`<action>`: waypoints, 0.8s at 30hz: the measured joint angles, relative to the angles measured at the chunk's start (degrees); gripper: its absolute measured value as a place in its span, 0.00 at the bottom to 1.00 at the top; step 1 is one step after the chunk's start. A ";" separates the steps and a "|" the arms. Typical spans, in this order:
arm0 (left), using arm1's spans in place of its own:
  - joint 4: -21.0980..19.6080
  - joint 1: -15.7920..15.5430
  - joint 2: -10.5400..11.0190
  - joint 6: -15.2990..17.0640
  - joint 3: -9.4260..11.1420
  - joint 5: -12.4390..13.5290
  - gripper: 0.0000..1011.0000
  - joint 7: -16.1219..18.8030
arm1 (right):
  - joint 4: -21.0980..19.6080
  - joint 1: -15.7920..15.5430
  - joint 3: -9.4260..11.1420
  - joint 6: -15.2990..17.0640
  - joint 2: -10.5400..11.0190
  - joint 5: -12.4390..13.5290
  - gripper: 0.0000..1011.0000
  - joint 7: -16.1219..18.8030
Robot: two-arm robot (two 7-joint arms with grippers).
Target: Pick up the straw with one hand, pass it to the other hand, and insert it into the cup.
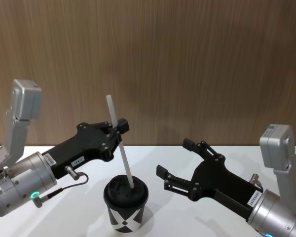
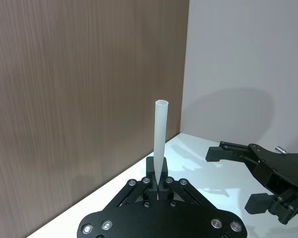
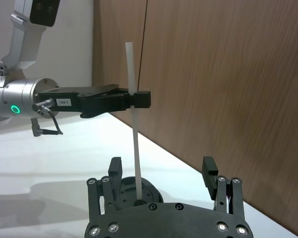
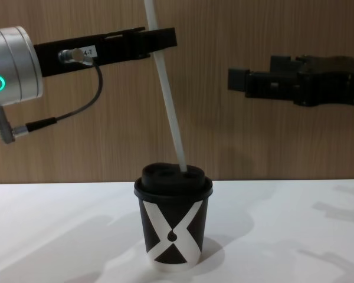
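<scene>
The cup [image 1: 126, 203] stands upright on the white table [image 1: 197, 217], its black domed lid on. The straw [image 1: 121, 149] has its lower end at the lid's opening and leans away from upright, its upper end tilted toward the left arm's side and rising well above the cup. The left gripper [image 1: 119, 129], above the cup and to its left, is clamped on the straw's upper part. The right gripper [image 1: 175, 160] hangs to the right of the cup, at about lid height or higher, with its fingers spread wide and nothing between them, apart from both straw and cup. Behind the cup runs a brown wood-grain wall [image 1: 187, 64].
</scene>
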 joint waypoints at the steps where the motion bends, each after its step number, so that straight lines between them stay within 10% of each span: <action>1: 0.06 -0.03 -0.06 -0.02 0.00 0.04 0.00 -0.07 | 0.00 0.00 0.00 0.00 0.00 0.00 0.99 0.00; 24: 1.64 -0.85 -1.81 0.67 0.36 0.45 0.00 -1.72 | 0.00 0.00 0.00 0.00 0.00 0.00 0.99 0.00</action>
